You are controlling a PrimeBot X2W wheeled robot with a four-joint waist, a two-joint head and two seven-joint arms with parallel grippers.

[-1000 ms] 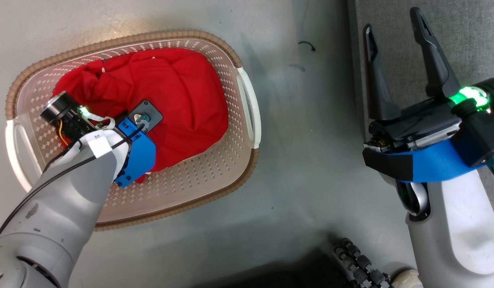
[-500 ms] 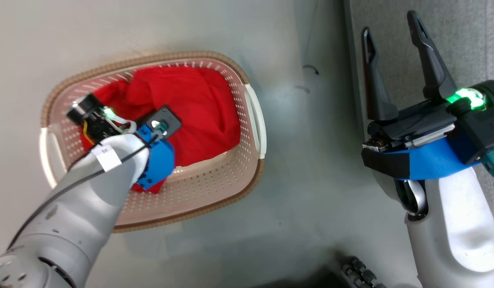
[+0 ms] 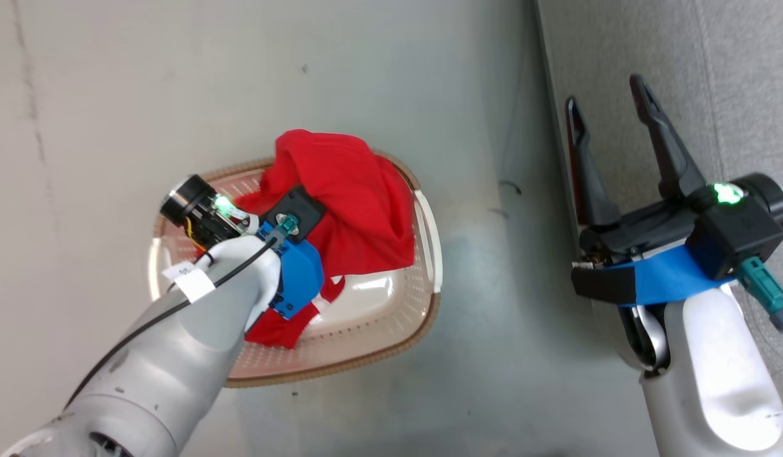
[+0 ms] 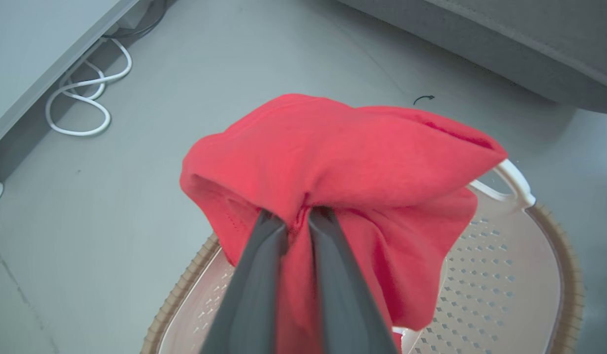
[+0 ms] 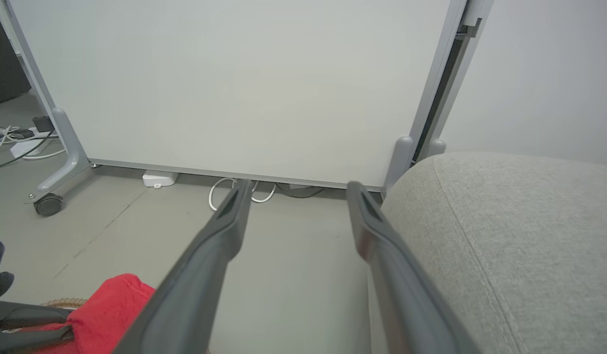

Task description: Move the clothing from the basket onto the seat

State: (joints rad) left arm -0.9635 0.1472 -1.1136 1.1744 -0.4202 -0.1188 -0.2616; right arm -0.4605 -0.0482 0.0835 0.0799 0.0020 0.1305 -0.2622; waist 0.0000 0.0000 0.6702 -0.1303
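We see left gripper (image 4: 296, 221) clenched on red garment (image 4: 343, 147), now hoisted above basket (image 3: 423, 317), tail hanging over it; second ago it lay flat inside. Right gripper (image 3: 605, 91) gaping, empty, beside seat (image 3: 696, 44). Our carry-over comes next; second piece perhaps hidden.

Left end effector (image 4: 297, 219) clamped, right end effector (image 3: 605, 92) agape.

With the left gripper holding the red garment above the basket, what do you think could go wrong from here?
The left gripper pinches only a small fold of the red garment, which may slip free before the sofa. Its loose end hangs low over the basket and might snag the rim. The open right gripper by the sofa could catch the cloth.
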